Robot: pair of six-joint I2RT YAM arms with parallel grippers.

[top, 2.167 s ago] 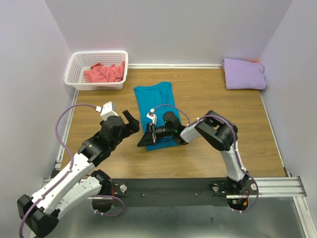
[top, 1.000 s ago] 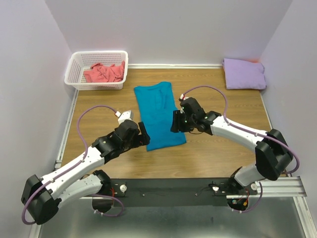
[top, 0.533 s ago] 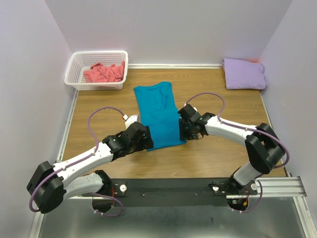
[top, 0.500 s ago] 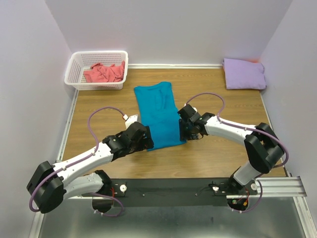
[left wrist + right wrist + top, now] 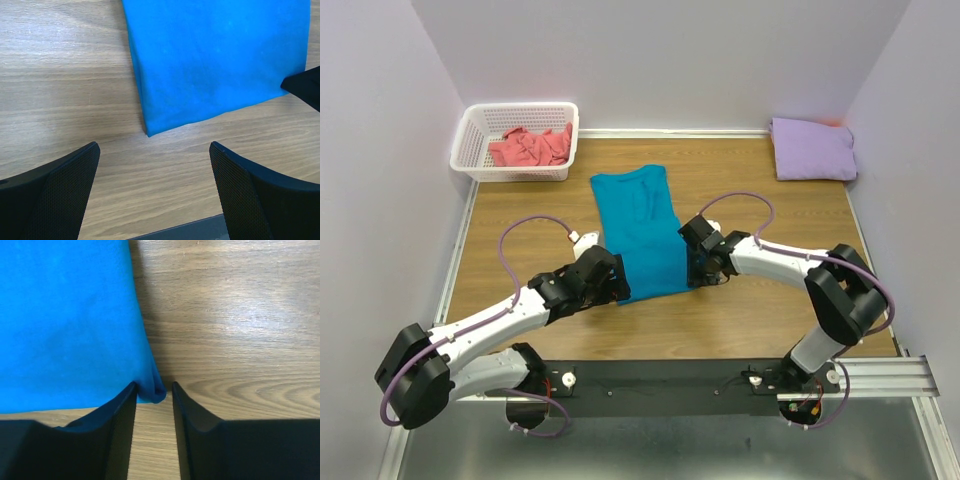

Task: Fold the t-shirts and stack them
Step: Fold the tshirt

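Teal t-shirt (image 5: 640, 232), long axis near-to-far, neckline seemingly at far end

Here's the wooden table (image 5: 740, 190), and the teal-blue t-shirt (image 5: 638, 225) lies flat on it, folded into a long strip. Behind it and to its left, close by, stands the white basket (image 5: 466, 150). Far off to its right, at the back corner, the pale lavender t-shirt (image 5: 812, 148) lies folded.

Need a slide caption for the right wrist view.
Right end effector straddling a corner of the teal t-shirt on the wooden table, jaws not yet clamped.
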